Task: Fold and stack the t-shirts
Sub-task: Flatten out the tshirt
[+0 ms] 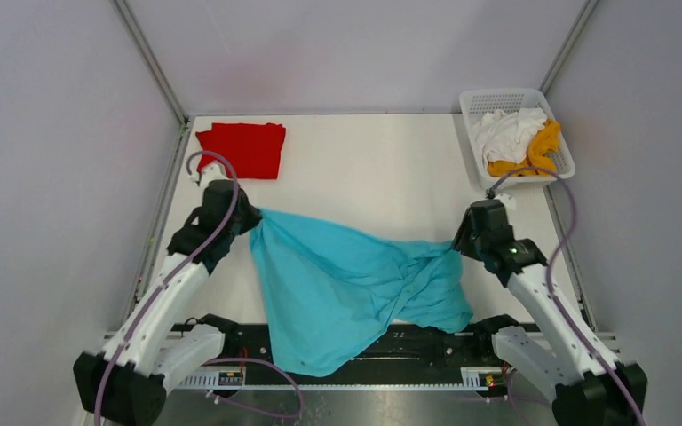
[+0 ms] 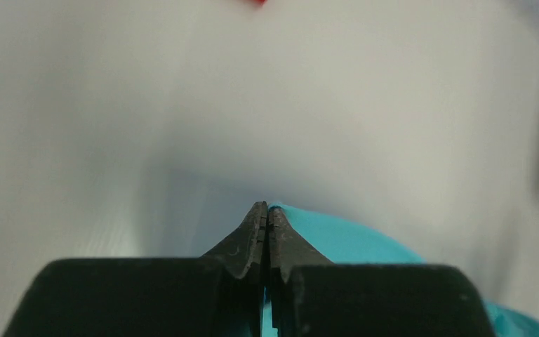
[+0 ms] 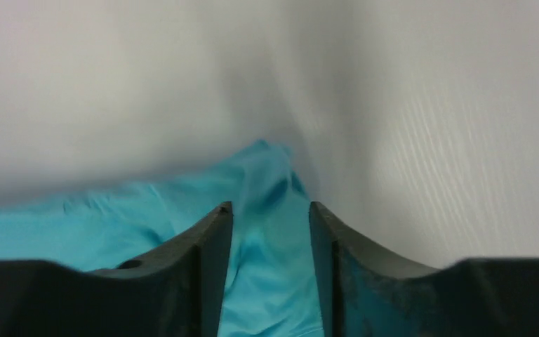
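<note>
The turquoise-blue t-shirt [image 1: 346,284] hangs spread between my two arms, and its lower part drapes over the table's near edge. My left gripper [image 1: 253,216] is shut on the shirt's upper left corner; the left wrist view shows the closed tips [image 2: 267,207] pinching turquoise cloth [image 2: 351,242]. My right gripper [image 1: 458,248] is at the shirt's bunched right end. In the right wrist view its jaws [image 3: 271,207] stand apart, with turquoise fabric [image 3: 112,217] lying between them. The red t-shirt [image 1: 244,146] lies folded at the back left.
A white lattice basket [image 1: 475,98] at the back right holds a white t-shirt [image 1: 508,131] and a mustard-yellow one [image 1: 533,151]. The metal frame posts and grey walls enclose the white table [image 1: 373,169]. A black rail runs along the near edge.
</note>
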Motion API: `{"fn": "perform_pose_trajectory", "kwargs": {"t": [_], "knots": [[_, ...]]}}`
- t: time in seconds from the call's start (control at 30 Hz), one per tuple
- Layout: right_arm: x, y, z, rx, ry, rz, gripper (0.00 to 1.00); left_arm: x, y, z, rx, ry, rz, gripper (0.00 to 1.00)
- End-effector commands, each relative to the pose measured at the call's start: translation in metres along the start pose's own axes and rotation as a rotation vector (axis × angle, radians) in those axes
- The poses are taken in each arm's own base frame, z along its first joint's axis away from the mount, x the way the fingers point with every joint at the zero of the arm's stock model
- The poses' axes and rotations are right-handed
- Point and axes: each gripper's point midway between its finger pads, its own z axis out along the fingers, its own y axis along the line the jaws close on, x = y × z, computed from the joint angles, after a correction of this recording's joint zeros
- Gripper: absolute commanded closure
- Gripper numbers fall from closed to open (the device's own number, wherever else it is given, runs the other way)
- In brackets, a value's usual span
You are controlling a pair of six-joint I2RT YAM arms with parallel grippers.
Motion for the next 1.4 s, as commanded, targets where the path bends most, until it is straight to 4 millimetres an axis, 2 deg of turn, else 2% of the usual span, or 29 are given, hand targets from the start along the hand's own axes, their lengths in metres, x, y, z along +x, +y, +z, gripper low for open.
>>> {"fn": "perform_pose_trajectory", "kwargs": {"t": [0.0,0.07,0.17,0.23,0.37,0.43,0.53,0.63,0.8,0.9,1.0,1.2,1.27,1.3,1.37], "knots": [[0.018,-0.008,0.042,0.093,0.081,0.006,0.28,0.038,0.036,0.04,-0.176,0.099,0.025,1.0],[0.014,-0.008,0.046,0.103,0.108,-0.068,0.14,0.044,0.039,0.05,-0.194,0.129,0.043,1.0],[0.007,0.011,0.044,-0.004,0.133,-0.219,0.01,0.046,0.037,0.057,-0.191,0.128,0.045,1.0],[0.007,0.033,0.038,-0.124,0.121,-0.426,0.01,0.044,0.035,0.06,-0.188,0.125,0.048,1.0],[0.028,0.072,0.03,-0.314,0.074,-0.998,0.0,0.04,0.033,0.066,-0.197,0.121,0.063,1.0],[0.035,0.076,0.042,-0.364,0.034,-1.222,0.01,0.04,0.031,0.068,-0.197,0.129,0.071,1.0],[0.041,0.074,0.06,-0.379,0.04,-1.416,0.01,0.042,0.029,0.071,-0.188,0.149,0.083,1.0],[0.048,0.061,0.07,-0.357,0.144,-1.497,0.01,0.044,0.028,0.071,-0.183,0.156,0.086,1.0],[0.057,0.047,0.084,-0.367,0.276,-1.501,0.0,0.045,0.027,0.071,-0.17,0.158,0.09,1.0],[0.059,0.045,0.096,-0.362,0.306,-1.488,0.01,0.045,0.028,0.072,-0.174,0.158,0.092,1.0],[0.051,0.044,0.114,-0.3,0.299,-1.479,0.01,0.044,0.027,0.072,-0.173,0.159,0.096,1.0],[0.044,0.051,0.142,-0.295,0.295,-1.423,0.12,0.043,0.03,0.073,-0.186,0.158,0.094,1.0],[0.049,0.049,0.144,-0.309,0.32,-1.411,0.27,0.042,0.03,0.074,-0.19,0.156,0.094,1.0],[0.051,0.047,0.144,-0.314,0.333,-1.408,0.45,0.042,0.031,0.074,-0.193,0.155,0.093,1.0],[0.056,0.044,0.143,-0.32,0.355,-1.403,0.66,0.042,0.032,0.075,-0.198,0.155,0.092,1.0]]}}
